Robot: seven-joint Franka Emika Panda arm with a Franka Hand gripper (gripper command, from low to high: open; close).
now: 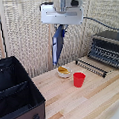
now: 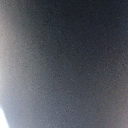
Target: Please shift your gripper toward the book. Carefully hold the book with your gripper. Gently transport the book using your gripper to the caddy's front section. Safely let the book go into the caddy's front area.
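On the exterior view's left, the caddy is sitting at the near corner of the wooden table, a big black soft-sided bin w/ inner dividers splitting it into sections; nothing is showing inside them from this angle. Across on the exterior view's right, a dark toaster oven is standing at the table's far edge w/ its door hanging open and a wire rack sticking out low in front. Above the table's middle, the white arm is hanging down and its boxy gripper is pinching the book by its top end, fingers closed on it. The book is hanging in the air, well clear of the tabletop, approx upright w/ a slight tilt, edge-on to the camera so it is reading as a thin, long, dark navy-blue slab w/ a plain cover. It is hanging between caddy and oven, well apart from the caddy, w/ its lower end just above a small white bowl holding something yellow. Just beside that bowl, toward the exterior view's right and nearer the camera, a red cup is standing upright. The wrist view is giving only a blurred dark blue-grey surface filling the frame, prob the book's cover right up against the lens; no detail is showing there.
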